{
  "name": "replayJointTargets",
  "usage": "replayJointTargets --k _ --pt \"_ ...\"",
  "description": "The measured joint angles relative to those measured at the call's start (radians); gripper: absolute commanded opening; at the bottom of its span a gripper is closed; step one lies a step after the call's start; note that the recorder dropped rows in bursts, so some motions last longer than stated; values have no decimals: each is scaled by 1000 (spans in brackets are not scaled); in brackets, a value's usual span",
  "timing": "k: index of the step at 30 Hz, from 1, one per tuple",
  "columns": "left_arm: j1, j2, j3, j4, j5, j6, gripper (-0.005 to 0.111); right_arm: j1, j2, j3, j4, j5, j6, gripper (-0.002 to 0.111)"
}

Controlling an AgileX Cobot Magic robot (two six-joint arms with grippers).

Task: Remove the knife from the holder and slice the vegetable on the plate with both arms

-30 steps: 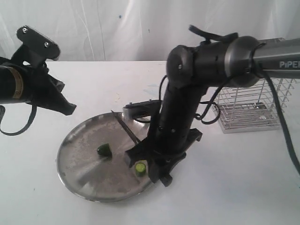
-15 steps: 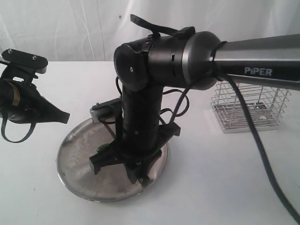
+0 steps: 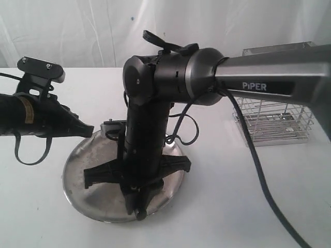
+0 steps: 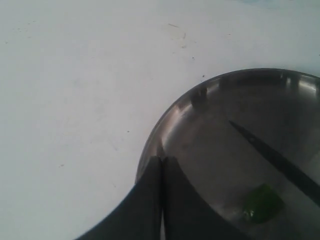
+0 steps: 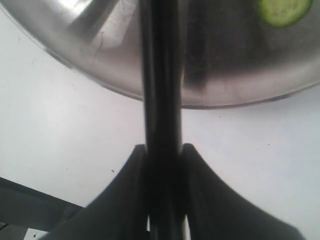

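Ahead of my shut left claw (image 4: pixel 161 160) sits the vegetable (image 4: pixel 261 204); right claw (image 5: pixel 162 150) grips the knife (image 4: pixel 275 159) beside it, so pin first, cut straight down.

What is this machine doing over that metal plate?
The right gripper is clamped on a knife, its blade over a steel plate holding a green vegetable chunk and a cut slice. The left gripper hovers shut and empty at the plate's edge. The wire holder stands off to the side.
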Motion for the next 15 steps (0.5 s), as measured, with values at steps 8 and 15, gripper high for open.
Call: replayJointTargets --k 8,15 --pt "0 49 2 -52 -55 -10 0 35 0 0 14 -32 48 0" --pt "19 57 2 -104 -82 -14 0 36 0 0 14 -73 108 0"
